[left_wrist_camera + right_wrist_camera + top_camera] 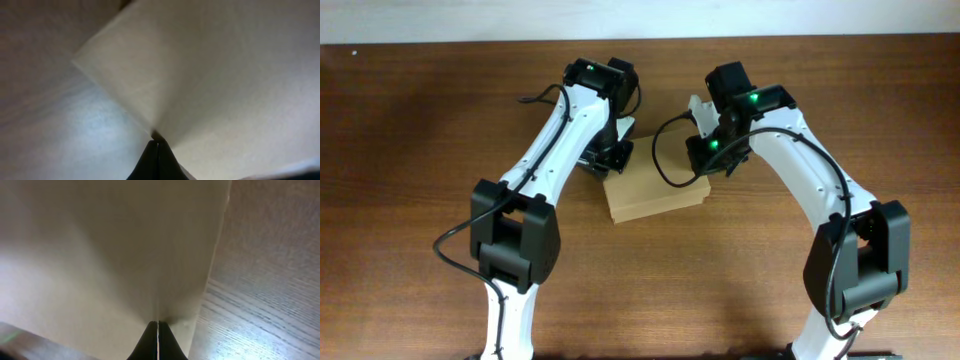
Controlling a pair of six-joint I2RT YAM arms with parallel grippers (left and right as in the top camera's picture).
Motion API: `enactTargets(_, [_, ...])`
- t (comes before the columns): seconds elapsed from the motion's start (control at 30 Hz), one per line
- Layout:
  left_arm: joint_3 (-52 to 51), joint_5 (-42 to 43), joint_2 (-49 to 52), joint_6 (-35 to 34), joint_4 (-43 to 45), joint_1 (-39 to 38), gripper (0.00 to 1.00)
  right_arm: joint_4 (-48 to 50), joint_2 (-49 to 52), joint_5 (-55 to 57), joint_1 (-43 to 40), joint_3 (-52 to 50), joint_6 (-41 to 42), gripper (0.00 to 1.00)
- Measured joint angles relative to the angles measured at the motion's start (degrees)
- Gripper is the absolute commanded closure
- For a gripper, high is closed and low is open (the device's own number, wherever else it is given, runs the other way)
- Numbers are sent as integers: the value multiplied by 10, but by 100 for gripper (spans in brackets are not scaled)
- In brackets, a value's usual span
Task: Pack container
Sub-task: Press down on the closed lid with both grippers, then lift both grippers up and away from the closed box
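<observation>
- Container (658, 192): tan cardboard box, lid flat, centre of overhead frame, resting on wooden counter (410, 150).
- Left tool (156, 146): fingers pressed together, tips against cardboard at box's upper-left edge.
- Right tool (158, 326): likewise closed, tips against cardboard near box's upper-right corner.
- Arms reaching in from lower left and lower right of overhead frame.

The small tan cardboard box (655, 195) lies on the wooden table (420, 120), between the left gripper (156, 147) and the right gripper (158, 327).
</observation>
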Motion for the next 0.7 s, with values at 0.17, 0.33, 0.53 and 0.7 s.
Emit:
enactTargets(0.17, [20,-7,-13,-7,25,30,98,-30,-7,0,-36,71,3,96])
enactTargets(0.33, [73,-10,-31,-18,46,94,93,-48,-30,0,-97,132,4,96])
enactTargets(0.53, [91,-13,-38,-24,70,170,85,-55,-37,0,-146,136,3,96])
enactTargets(0.7, [91,-15,-38,-26,113,213,85,-45,-37,0,-175,136,4,96])
